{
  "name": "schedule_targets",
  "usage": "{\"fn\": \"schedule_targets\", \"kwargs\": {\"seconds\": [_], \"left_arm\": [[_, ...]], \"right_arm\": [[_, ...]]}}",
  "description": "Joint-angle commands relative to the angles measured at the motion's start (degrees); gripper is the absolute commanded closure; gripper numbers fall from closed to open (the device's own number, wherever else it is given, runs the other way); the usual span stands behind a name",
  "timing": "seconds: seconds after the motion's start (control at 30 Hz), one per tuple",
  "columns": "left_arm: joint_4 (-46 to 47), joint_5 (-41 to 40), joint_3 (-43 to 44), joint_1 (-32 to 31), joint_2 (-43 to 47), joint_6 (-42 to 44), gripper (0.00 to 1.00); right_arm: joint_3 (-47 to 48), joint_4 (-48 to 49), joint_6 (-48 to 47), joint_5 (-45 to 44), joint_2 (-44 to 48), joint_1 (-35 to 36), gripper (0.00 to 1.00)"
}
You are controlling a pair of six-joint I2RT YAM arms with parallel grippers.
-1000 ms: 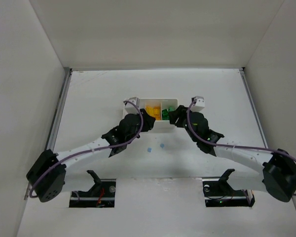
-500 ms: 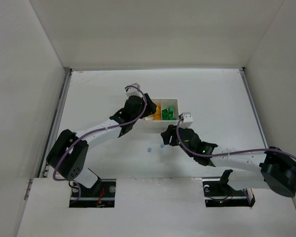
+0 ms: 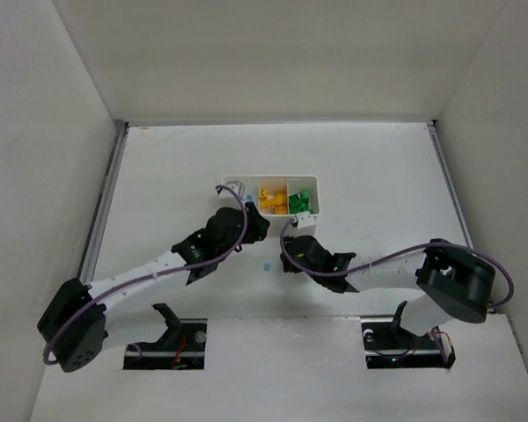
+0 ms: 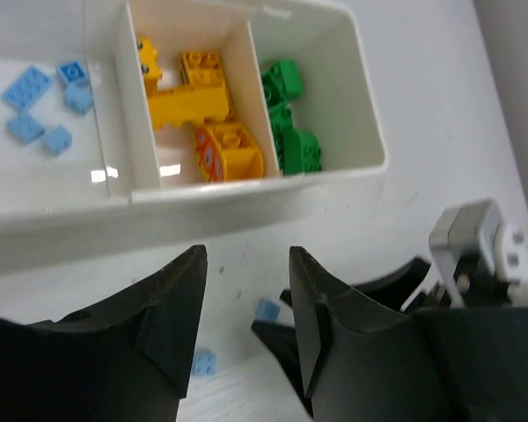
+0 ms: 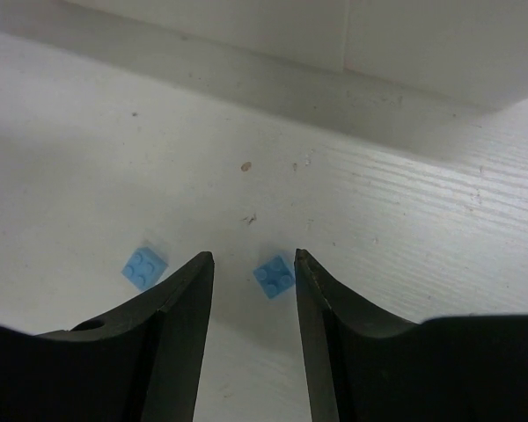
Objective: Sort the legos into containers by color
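The white tray (image 3: 310, 179) holds several pale blue legos (image 4: 44, 105) in its left compartment, yellow-orange ones (image 4: 198, 101) in the middle and green ones (image 4: 290, 132) on the right. Two pale blue legos lie on the table before it. My right gripper (image 5: 253, 257) is open and low over the table. One blue lego (image 5: 275, 278) lies between its fingertips, the other (image 5: 144, 267) just left of its left finger. My left gripper (image 4: 246, 264) is open and empty, above the table in front of the tray. In the top view the left gripper (image 3: 257, 224) is beside the right gripper (image 3: 286, 259).
White walls enclose the table on three sides. The tray's near wall (image 5: 422, 44) stands just beyond the right gripper. The two grippers are close together. The right wrist's white camera mount (image 4: 475, 237) shows in the left wrist view.
The left gripper went to the tray's left compartment, then drew back toward the near side. The right gripper left the tray and came down over a loose blue lego.
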State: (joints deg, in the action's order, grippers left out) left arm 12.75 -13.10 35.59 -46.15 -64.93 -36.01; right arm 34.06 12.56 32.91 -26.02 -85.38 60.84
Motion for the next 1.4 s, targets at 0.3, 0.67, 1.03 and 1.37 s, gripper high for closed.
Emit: {"fn": "schedule_targets", "kwargs": {"seconds": [0.3, 0.67, 1.03, 1.37], "left_arm": [[-8.9, -6.9, -9.7, -9.4, 5.3, -1.2, 0.56], [-4.8, -7.0, -9.0, -15.1, -1.5, -0.6, 0.48], [-1.0, -8.9, -6.9, -16.4, -10.0, 0.9, 0.48], [1.6, -8.4, -5.5, -16.2, -14.2, 4.4, 0.66]], "right_arm": [[3.7, -2.5, -2.4, -3.2, -4.5, 0.6, 0.59], [2.0, -4.0, 0.2, -3.6, 0.5, 1.0, 0.78], [-1.9, -3.7, 0.9, -2.9, 13.0, -1.8, 0.77], [-2.2, -4.2, 0.1, -1.4, 19.0, -3.6, 0.77]]}}
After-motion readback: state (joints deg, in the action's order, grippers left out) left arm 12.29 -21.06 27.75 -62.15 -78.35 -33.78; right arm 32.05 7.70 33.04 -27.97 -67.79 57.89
